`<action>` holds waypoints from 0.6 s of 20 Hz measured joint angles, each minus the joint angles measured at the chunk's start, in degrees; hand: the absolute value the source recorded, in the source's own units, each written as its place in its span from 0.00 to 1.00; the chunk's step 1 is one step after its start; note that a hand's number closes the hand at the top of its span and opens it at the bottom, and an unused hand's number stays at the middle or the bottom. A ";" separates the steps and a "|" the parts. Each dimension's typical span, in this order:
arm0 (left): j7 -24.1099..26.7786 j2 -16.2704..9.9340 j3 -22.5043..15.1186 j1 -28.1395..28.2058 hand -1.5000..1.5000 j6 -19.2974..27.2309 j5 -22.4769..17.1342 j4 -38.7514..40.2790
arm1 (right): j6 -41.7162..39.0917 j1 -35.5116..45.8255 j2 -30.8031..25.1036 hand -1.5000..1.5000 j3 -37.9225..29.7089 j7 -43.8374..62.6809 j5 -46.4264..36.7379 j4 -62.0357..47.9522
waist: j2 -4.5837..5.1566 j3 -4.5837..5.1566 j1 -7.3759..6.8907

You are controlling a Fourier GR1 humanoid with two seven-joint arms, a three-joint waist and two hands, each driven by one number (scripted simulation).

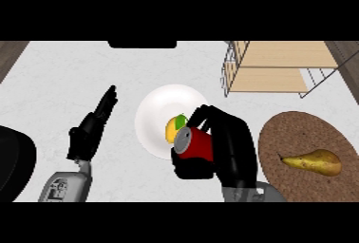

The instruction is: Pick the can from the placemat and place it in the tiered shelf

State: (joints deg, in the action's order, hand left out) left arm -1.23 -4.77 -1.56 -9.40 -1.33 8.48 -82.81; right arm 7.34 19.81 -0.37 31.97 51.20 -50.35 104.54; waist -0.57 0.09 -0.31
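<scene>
Head view shows, at the far left, a big black round thing (pixel 14 161) at the edge of the worktop (pixel 63 80). Next comes the left hand (pixel 92 130), resting with its fingers straight and holding nothing. To its right sits a white plate (pixel 157 111) with a yellow and green fruit (pixel 175 127) on it. Just right of the fruit is the right hand (pixel 228 142), and its fingers are curled round the red can (pixel 194 144). The can is off the placemat now, held over the near edge of the plate, and it is tipped so its silver top points up and to the left. Right of this hand lies the brown round placemat (pixel 308 135) with a pear (pixel 313 161) on it. The tiered shelf (pixel 277 66) stands ahead of the right hand and a little to its right, well apart from it. The right hand is much nearer to the shelf than the left hand. I think the next move is to carry the can forward and right, and it may need turning upright first.
</scene>
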 measured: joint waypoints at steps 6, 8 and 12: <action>0.21 0.46 -0.05 -0.05 0.50 0.39 0.27 0.52 | -2.48 8.77 -0.03 1.00 2.40 11.51 -9.23 7.44 | 0.13 0.01 0.43; 0.11 0.13 0.27 0.00 0.50 -0.03 -0.13 0.16 | -4.22 12.44 -0.09 1.00 0.90 13.09 -11.12 8.28 | 0.16 0.01 0.33; -0.54 0.28 0.18 0.19 0.50 0.03 -0.08 -0.25 | -6.89 18.21 -0.15 1.00 -2.63 14.87 -14.38 9.58 | 0.18 0.00 0.35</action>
State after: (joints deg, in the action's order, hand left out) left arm -1.77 -4.50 -1.37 -9.20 -1.30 8.40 -83.06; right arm 0.45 38.02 -0.51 29.33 66.08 -64.73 114.12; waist -0.39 0.09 0.04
